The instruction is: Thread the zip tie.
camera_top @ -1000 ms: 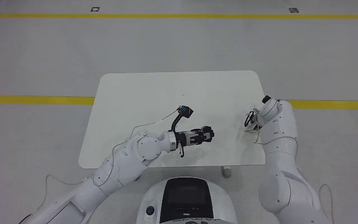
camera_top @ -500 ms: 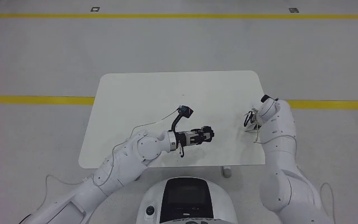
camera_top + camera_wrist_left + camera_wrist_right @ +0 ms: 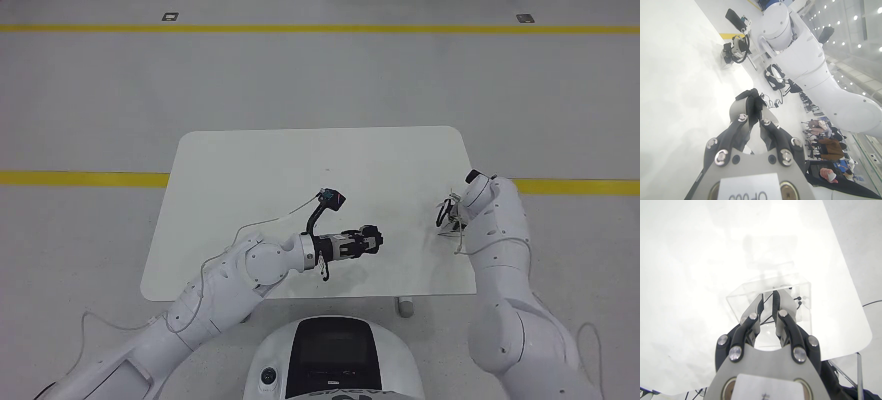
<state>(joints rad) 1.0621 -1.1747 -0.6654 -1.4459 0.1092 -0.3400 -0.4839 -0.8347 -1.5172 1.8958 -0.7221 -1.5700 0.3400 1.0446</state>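
Hardly anything moved that second: the right gripper (image 3: 768, 298) still hung in the clear box (image 3: 734, 303) at the table's (image 3: 300, 170) three o'clock edge, fingers narrowly parted among the zip ties (image 3: 799, 298). The left gripper (image 3: 753, 95), fingers pressed together, waited near centre. No tie seemed picked yet.

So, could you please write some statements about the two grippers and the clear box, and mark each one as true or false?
1. The left gripper has its fingers pressed together. True.
2. The clear box stands in the middle of the table. False: it stands near the table's edge on the robot's right side.
3. The right gripper reaches into the clear box. True.
4. The zip ties in the box are red. False: they are black.
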